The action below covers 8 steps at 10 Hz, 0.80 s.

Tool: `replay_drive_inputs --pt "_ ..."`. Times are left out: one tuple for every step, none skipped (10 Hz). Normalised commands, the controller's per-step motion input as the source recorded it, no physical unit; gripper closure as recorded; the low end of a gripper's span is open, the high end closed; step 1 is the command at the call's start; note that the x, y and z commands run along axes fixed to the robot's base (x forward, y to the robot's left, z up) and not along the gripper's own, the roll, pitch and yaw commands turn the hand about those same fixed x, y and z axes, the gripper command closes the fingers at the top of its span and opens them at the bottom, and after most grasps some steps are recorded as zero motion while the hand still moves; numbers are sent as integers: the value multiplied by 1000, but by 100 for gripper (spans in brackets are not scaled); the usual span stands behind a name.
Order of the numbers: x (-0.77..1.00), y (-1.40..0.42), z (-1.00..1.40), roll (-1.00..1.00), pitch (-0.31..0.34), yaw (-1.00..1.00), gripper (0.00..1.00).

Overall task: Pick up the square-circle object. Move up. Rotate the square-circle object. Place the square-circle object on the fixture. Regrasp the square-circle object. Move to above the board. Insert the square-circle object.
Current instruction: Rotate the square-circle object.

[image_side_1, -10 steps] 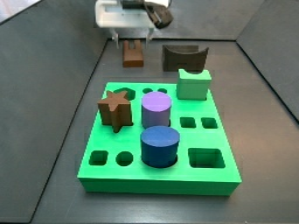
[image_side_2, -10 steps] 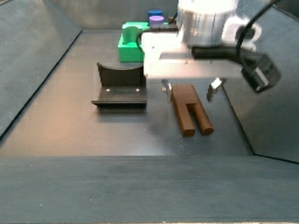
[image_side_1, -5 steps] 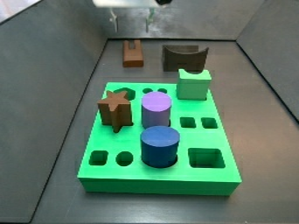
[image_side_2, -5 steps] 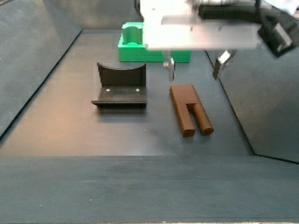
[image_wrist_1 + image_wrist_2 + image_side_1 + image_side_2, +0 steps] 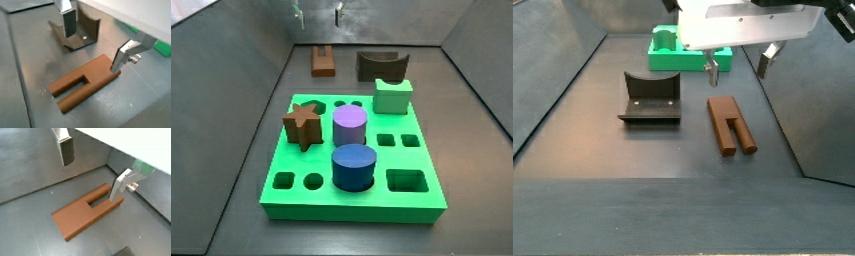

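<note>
I logged the silver two-finger gripper [image 5: 738,67] at top centre, jaws wide, seemingly empty; the reddish-brown forked square-circle object [image 5: 730,123] lay centre frame, right of the dark scooped fixture [image 5: 649,98].

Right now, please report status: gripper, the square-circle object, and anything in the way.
Gripper open, empty, above the square-circle object. Object flat on the floor beside the fixture, not picked. Nothing blocking; board apart.

Reddish-brown square-circle object [image 5: 731,124]; dark grey fixture [image 5: 649,98]; bright green board [image 5: 353,160]; silver gripper [image 5: 739,66] fingers [image 5: 124,55].
</note>
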Motion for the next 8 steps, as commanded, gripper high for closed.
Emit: replay_drive_inputs --pt "37 0 -57 0 -1 1000 0" --pt "31 0 -46 0 -1 1000 0" --pt "32 0 -44 1 -1 1000 0" --pt "33 1 -41 1 -1 1000 0" --pt "34 1 -38 1 -2 1000 0" --pt "34 1 -38 1 -2 1000 0" --pt "34 2 -37 1 -2 1000 0" --pt "34 2 -37 1 -2 1000 0"
